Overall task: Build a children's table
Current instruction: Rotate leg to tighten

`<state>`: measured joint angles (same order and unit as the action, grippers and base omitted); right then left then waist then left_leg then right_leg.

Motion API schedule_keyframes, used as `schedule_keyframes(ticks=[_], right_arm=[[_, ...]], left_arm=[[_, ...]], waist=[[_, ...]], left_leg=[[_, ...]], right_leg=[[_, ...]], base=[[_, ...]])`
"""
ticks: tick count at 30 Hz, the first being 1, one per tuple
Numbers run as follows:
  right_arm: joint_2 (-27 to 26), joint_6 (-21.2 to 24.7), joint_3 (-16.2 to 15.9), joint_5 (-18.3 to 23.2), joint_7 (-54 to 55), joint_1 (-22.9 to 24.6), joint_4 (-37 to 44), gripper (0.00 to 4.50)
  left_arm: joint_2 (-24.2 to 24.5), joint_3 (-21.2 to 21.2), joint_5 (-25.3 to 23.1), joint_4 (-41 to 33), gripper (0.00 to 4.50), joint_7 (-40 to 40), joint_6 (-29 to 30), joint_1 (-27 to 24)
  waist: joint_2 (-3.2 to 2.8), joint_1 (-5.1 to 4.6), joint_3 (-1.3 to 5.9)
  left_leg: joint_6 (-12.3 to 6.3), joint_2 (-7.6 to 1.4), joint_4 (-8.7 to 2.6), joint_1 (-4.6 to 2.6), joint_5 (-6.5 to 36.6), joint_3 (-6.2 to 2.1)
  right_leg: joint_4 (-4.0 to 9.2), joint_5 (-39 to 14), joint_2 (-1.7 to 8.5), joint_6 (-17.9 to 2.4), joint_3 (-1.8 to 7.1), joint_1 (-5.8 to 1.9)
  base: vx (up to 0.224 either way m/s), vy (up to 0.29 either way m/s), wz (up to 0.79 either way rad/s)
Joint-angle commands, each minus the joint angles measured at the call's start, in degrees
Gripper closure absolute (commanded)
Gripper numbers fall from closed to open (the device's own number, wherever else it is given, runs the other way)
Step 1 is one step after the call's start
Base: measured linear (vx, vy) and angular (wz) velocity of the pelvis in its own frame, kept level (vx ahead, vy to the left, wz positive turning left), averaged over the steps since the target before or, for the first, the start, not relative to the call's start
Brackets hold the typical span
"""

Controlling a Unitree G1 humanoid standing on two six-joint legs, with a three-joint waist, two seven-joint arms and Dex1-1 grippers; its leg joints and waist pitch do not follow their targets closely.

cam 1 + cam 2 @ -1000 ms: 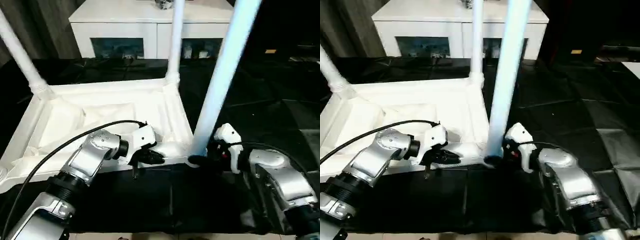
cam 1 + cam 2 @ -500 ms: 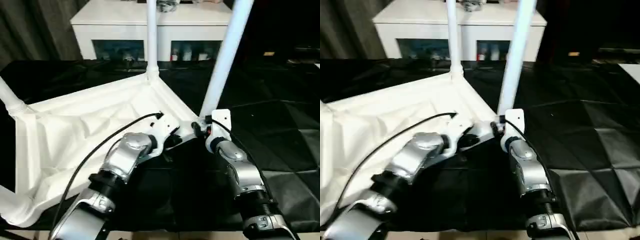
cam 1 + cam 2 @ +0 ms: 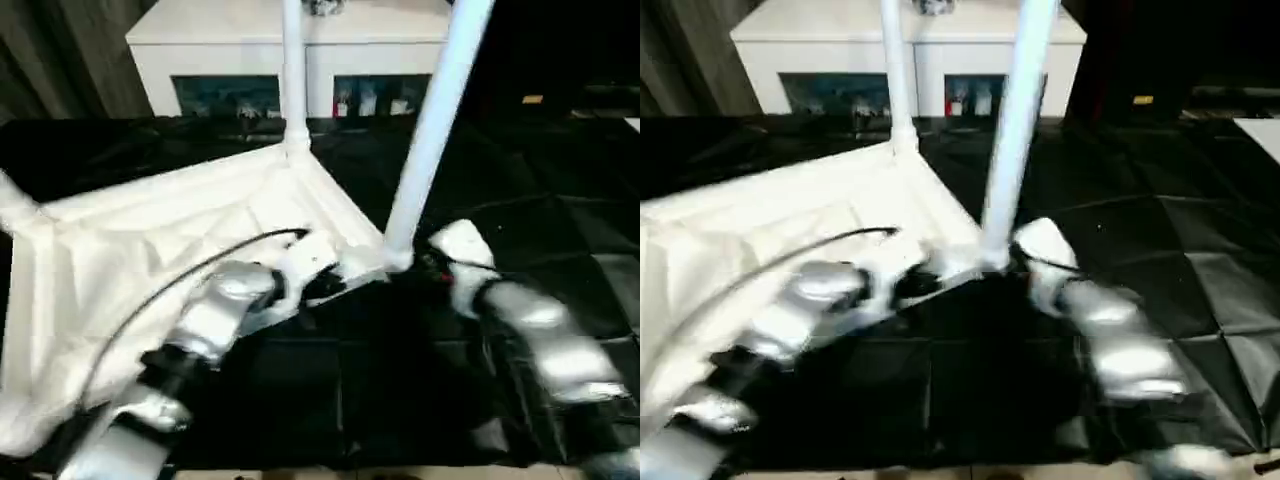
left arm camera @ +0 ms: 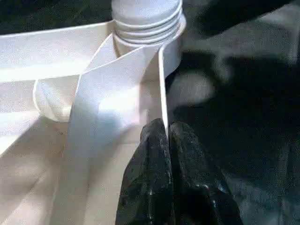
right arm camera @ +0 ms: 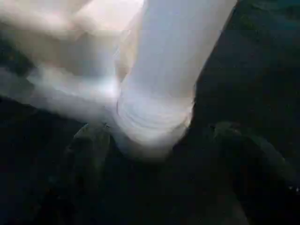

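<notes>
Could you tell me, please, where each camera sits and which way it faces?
Head eyes: look forward and down over silver forearms at the upturned table top.
Left wrist: along the shut left fingers pinching the top's rim.
Right wrist: along spread right fingers flanking the near leg.
Shared: that leg's corner socket.

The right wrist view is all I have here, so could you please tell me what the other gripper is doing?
Observer: The left gripper is shut on the thin edge wall of the table top, beside the corner socket.
Operator: Thank you. How many legs are standing?
Observer: I can see the near leg and a far leg upright.
Operator: Anything behind them?
Observer: A white cabinet.
</notes>
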<state>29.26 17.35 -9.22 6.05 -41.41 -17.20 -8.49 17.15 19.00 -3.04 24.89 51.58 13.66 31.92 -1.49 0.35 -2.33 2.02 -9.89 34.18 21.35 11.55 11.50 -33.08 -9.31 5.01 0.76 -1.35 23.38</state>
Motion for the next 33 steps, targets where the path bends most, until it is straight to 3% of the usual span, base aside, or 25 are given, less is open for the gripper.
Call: schedule_keyframes(ticks=[1,4,8,14,18,23,29,33], right_arm=[[2.0,-0.45,-0.96,1.81,-6.96,0.85,2.69,0.68],[4.82,-0.58,-0.65,3.34,-11.85,1.2,3.28,0.68],[5.62,-0.89,-1.55,4.15,-14.33,0.8,2.93,0.68],[2.92,-0.99,-2.31,4.42,-14.71,-0.32,1.11,0.68],[1.66,-1.47,-1.76,4.86,-15.01,-0.74,-0.41,0.68],[-0.09,-1.2,-0.84,6.25,-15.34,-1.35,-1.73,1.15],[0.16,-1.43,-1.35,5.77,-16.05,-1.2,-2.39,1.68],[0.51,-1.76,-1.5,5.54,-16.36,-1.22,-2.97,1.88]], left_arm=[[1.82,1.86,0.81,-1.17,4.5,5.97,-0.46,-1.11],[5.25,3.36,3.72,-5.42,4.5,14.36,2.82,-2.07],[6.75,4.02,5.53,-7.74,4.5,18.72,4.61,-2.22],[6.28,3.83,4.77,-6.53,4.5,17.52,3.28,-1.82],[6.76,3.9,4.94,-7.39,4.5,18.0,4.19,-1.92],[6.81,3.79,4.76,-7.43,4.5,18.13,4.29,-1.91],[6.82,3.58,4.62,-7.0,4.5,17.76,4.07,-1.71],[7.08,3.64,4.6,-7.29,4.5,17.86,4.23,-1.94]], waist=[[0.39,0.48,3.18],[0.29,0.36,3.18],[0.13,0.57,3.01],[0.36,0.79,3.13],[0.18,1.28,3.34],[0.24,1.5,3.49],[0.26,1.49,3.41],[0.23,1.52,3.51]], left_leg=[[-5.23,-3.0,-4.27,-0.63,12.86,-1.32],[-4.2,-3.13,-4.41,-0.84,13.88,-1.33],[-2.91,-3.23,-4.53,-1.45,15.38,-1.18],[-2.58,-3.01,-4.49,-0.91,13.93,-1.29],[-2.86,-3.11,-4.3,-1.27,12.51,-1.17],[-3.57,-3.0,-4.11,-1.15,10.35,-1.11],[-3.09,-3.01,-4.19,-1.18,11.45,-1.15],[-3.36,-2.98,-4.06,-1.16,10.41,-1.12]], right_leg=[[3.16,-9.08,2.8,-15.3,1.43,-2.85],[3.11,-10.33,2.74,-15.99,1.36,-2.63],[3.22,-11.52,2.62,-16.36,1.41,-2.13],[2.94,-10.53,2.77,-15.83,1.37,-2.62],[2.81,-9.17,2.74,-16.08,1.43,-2.43],[2.39,-5.69,2.66,-16.87,1.29,-2.68],[2.56,-8.09,2.68,-16.35,1.28,-2.68],[2.42,-6.7,2.66,-16.58,1.28,-2.71]], base=[[0.0,0.0,0.0],[0.0,0.0,0.0],[0.0,0.0,0.0],[0.0,0.0,0.0],[0.0,0.0,0.0],[0.0,0.0,0.0],[0.0,0.0,0.0],[0.0,0.0,0.0]])
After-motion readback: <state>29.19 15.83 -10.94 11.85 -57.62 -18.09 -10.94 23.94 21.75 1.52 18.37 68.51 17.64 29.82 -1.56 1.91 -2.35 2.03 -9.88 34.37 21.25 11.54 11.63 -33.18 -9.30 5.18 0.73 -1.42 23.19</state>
